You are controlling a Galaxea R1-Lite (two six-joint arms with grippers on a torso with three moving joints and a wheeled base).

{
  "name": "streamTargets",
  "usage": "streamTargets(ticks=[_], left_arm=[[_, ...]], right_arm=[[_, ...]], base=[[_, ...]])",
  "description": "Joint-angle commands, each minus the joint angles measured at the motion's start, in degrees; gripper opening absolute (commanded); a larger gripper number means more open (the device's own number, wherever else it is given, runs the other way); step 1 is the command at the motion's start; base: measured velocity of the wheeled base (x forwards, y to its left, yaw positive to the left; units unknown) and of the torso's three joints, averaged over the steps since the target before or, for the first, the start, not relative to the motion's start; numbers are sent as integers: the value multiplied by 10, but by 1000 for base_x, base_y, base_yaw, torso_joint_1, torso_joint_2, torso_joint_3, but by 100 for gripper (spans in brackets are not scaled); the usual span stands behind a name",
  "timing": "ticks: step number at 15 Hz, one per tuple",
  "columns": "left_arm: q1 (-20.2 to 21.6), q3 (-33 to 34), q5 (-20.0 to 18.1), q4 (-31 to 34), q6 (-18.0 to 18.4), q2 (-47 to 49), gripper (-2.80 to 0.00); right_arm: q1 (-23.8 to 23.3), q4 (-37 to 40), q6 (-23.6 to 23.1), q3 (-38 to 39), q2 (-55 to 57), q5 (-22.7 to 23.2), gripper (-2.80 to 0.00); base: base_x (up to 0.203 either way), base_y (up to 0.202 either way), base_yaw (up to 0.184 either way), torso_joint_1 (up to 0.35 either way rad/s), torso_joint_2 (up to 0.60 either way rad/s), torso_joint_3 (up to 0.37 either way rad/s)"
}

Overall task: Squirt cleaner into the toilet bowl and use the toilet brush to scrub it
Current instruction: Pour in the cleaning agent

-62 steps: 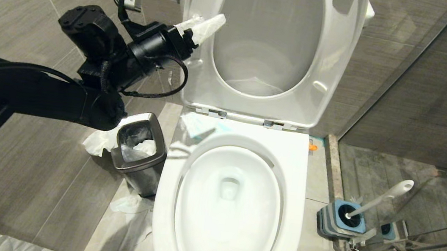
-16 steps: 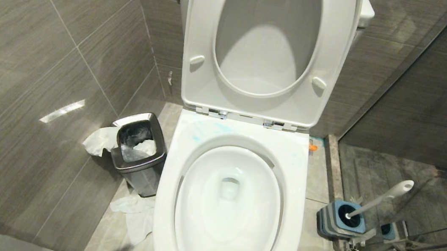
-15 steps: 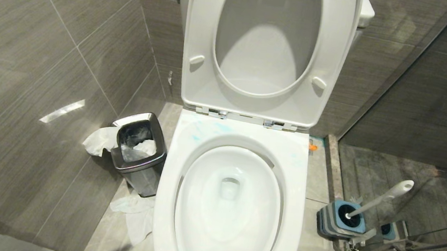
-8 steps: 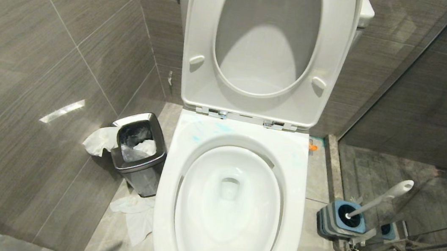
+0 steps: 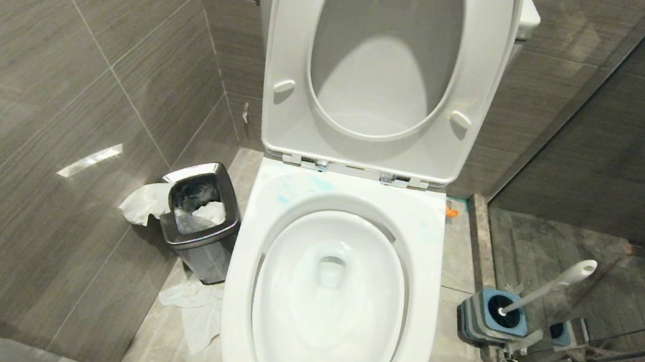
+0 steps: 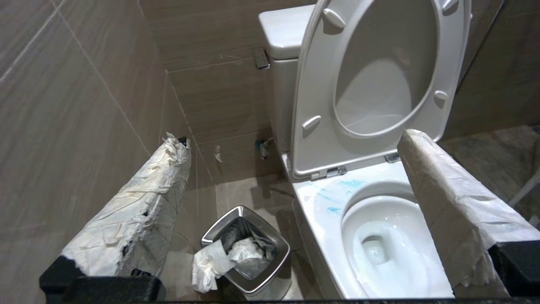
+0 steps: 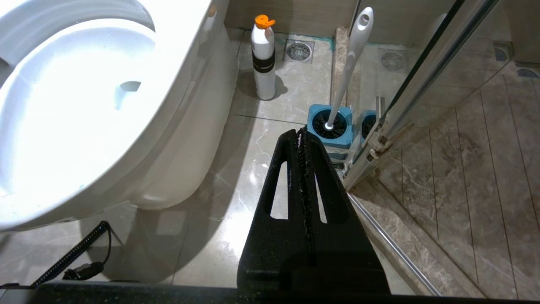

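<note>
The white toilet bowl (image 5: 431,250) stands open, seat and lid (image 5: 363,149) raised. Blue cleaner (image 5: 297,187) smears the rim's back left, also clear in the left wrist view as cleaner streaks (image 6: 337,196). The toilet brush (image 5: 549,286) leans in its blue holder (image 5: 493,316) on the floor to the right. My left gripper (image 6: 295,138) is open and empty, held back from the bin and bowl, its fingers (image 6: 139,202) wrapped in white paper. My right gripper (image 7: 300,131) is shut and empty, held well back from the holder (image 7: 331,126) and brush handle (image 7: 350,63). Neither gripper shows in the head view.
A steel bin (image 5: 198,215) holding paper stands left of the bowl, with more paper (image 5: 196,310) on the floor. A white bottle with an orange cap (image 7: 263,59) stands behind the bowl's right side. The glass shower door's frame (image 7: 405,105) runs beside the holder.
The left arm, beside the raised seat about four seconds ago, is gone from the head view. Over the last second that view looks the same.
</note>
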Motion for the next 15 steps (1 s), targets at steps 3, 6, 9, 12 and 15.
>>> streamTargets(ticks=[3,6,9,12,15], left_arm=[[5,12,0,18,0,-40,0],[13,12,-3,28,0,-43,0],[13,13,-3,28,0,-42,0],[13,13,-3,28,-1,-42,0],[12,12,-3,28,-3,-42,-280]], right_arm=[[0,0,0,0,0,0,-280],[0,0,0,0,0,0,-280],[0,0,0,0,0,0,-280],[0,0,0,0,0,0,-280],[0,0,0,0,0,0,-280]], base=[[0,0,0,0,0,0],[0,0,0,0,0,0],[0,0,0,0,0,0],[0,0,0,0,0,0],[0,0,0,0,0,0]])
